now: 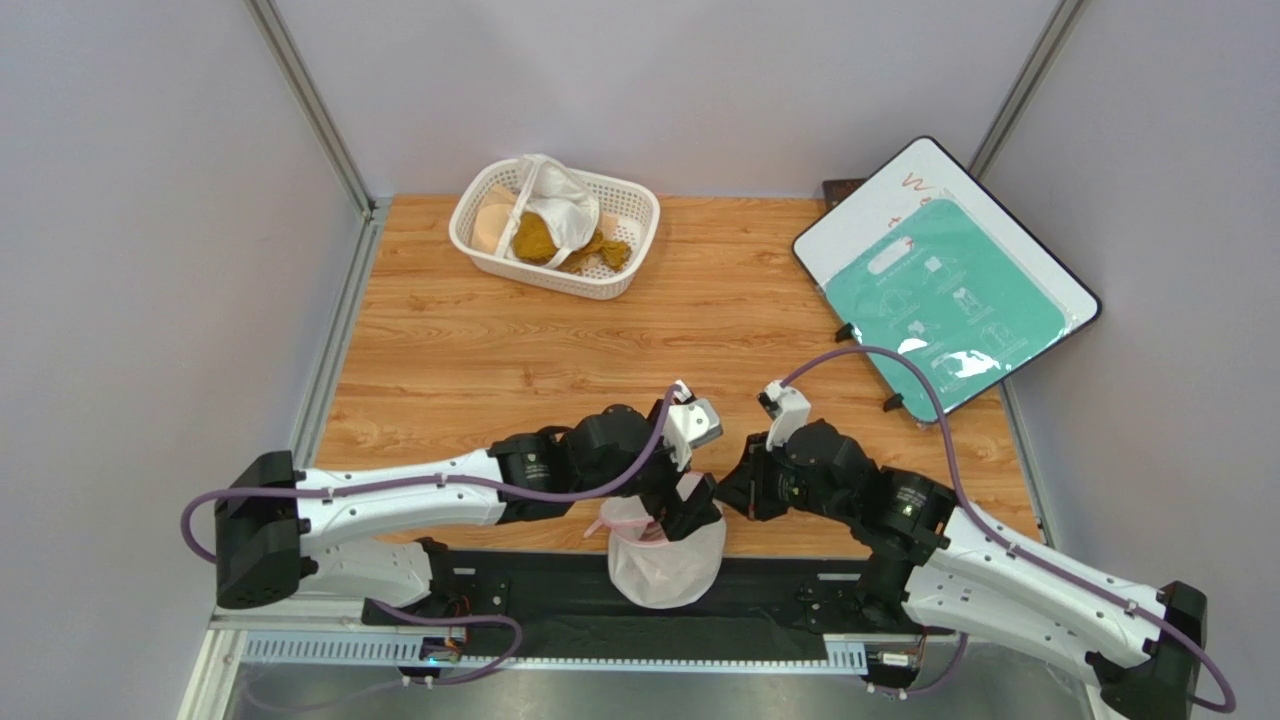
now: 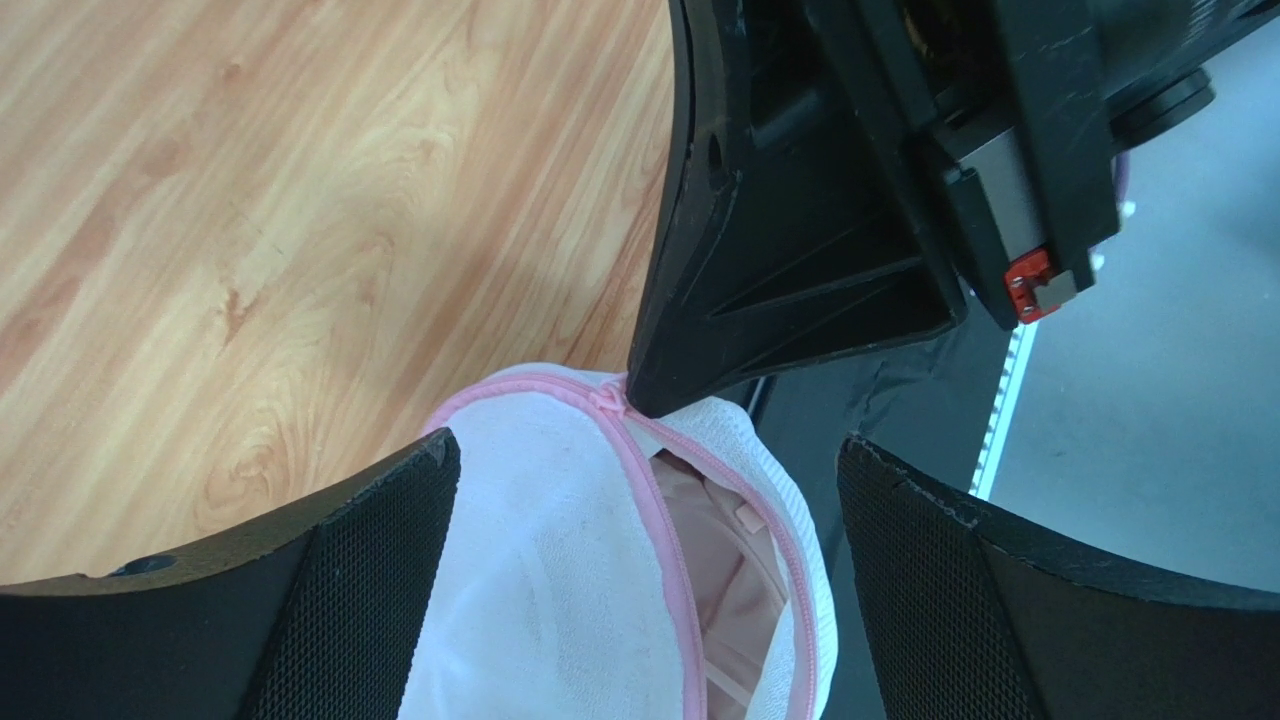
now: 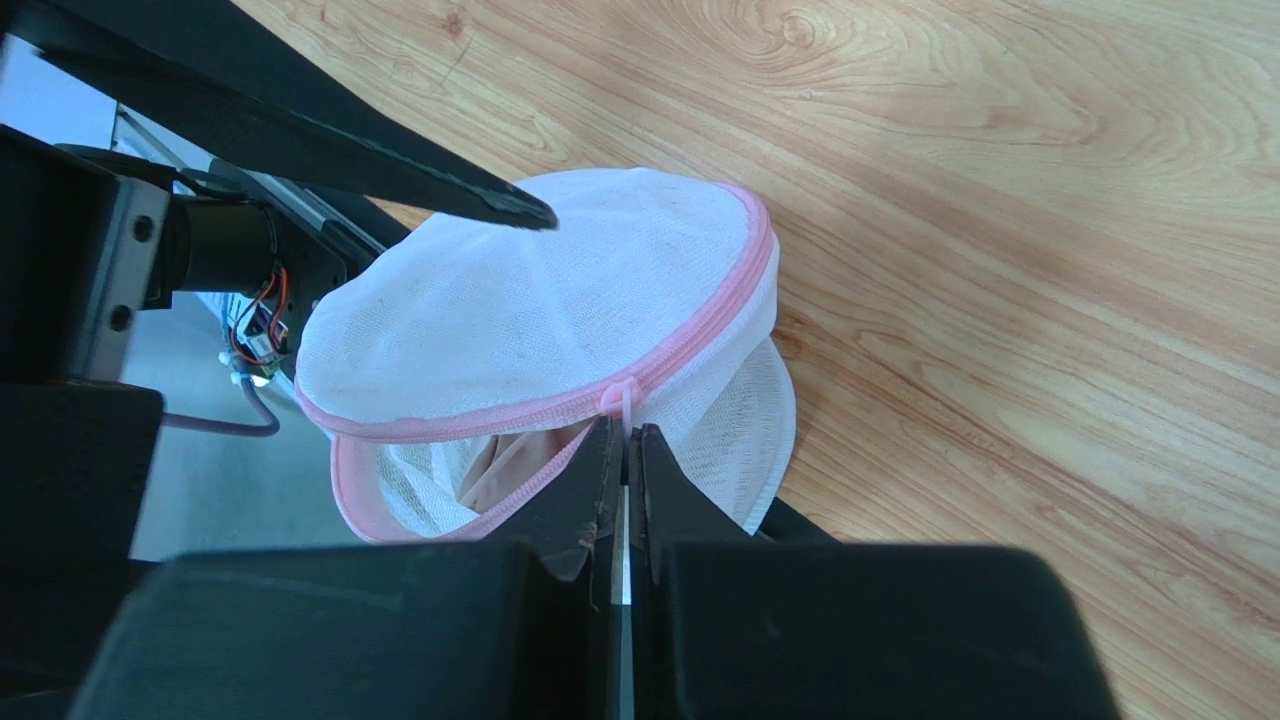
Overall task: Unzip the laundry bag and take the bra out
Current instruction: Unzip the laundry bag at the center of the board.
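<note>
Wood table (image 1: pixel 496 345), pink-trimmed laundry bag (image 3: pixel 526 323) agape

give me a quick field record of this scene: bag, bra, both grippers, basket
laundry bag: at the near edge of the table, zipper partly open
bra: inside the bag, pink fabric showing through the gap
left gripper: open, one finger on each side of the bag
right gripper: shut, right at the zipper pull; grip on it unclear
basket: far side of the table, holding cloths
</note>
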Robot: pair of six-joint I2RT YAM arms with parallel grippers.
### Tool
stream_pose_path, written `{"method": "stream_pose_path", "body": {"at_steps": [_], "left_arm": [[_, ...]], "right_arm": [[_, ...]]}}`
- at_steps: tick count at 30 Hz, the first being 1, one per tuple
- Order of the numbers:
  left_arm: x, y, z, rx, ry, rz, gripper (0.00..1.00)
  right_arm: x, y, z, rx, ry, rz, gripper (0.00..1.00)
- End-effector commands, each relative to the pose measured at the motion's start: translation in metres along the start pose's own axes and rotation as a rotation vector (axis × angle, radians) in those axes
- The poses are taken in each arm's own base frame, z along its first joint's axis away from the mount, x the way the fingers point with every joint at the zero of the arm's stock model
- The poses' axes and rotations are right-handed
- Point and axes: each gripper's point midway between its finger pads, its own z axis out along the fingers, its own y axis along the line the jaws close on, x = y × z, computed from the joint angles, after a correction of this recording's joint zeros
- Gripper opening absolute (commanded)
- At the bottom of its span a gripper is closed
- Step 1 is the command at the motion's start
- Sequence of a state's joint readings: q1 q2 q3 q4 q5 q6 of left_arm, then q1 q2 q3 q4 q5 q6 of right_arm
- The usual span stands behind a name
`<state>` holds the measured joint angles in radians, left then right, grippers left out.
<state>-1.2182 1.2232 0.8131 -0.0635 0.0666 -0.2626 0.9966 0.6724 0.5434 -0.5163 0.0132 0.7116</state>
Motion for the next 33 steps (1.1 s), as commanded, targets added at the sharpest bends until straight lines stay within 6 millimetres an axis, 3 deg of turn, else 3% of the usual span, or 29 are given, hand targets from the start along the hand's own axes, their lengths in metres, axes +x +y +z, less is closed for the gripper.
{"method": "stream_pose_path", "body": {"at_steps": [1,6,8,11,14,18,33], "left_arm": [[-0.012,-0.008,0.007,0.010,-0.028,0.003,1.00],[-0.006,-0.005,0.013,-0.016,-0.003,0.010,1.00],[-0.004,-0.007,0.015,-0.011,0.007,0.013,0.95],[0.001,-0.007,0.018,-0.005,0.024,0.009,0.66],[0.005,-0.007,0.018,-0.007,0.037,0.011,0.28],[0.005,-0.004,0.015,-0.024,0.043,0.026,0.02],[0.004,-0.001,-0.017,-0.021,0.020,0.129,0.00]], "right_arm": [[-0.021,0.018,-0.008,-0.046,-0.070,0.007,0.00],[-0.021,0.019,-0.010,-0.046,-0.073,0.006,0.00],[-0.020,0.018,-0.010,-0.043,-0.073,0.006,0.00],[-0.020,0.017,-0.009,-0.040,-0.074,0.007,0.00],[-0.021,0.015,-0.009,-0.033,-0.076,0.003,0.00],[-0.022,0.012,-0.010,-0.011,-0.082,-0.002,0.00],[-0.019,-0.012,-0.004,0.096,-0.085,-0.003,0.00]]}}
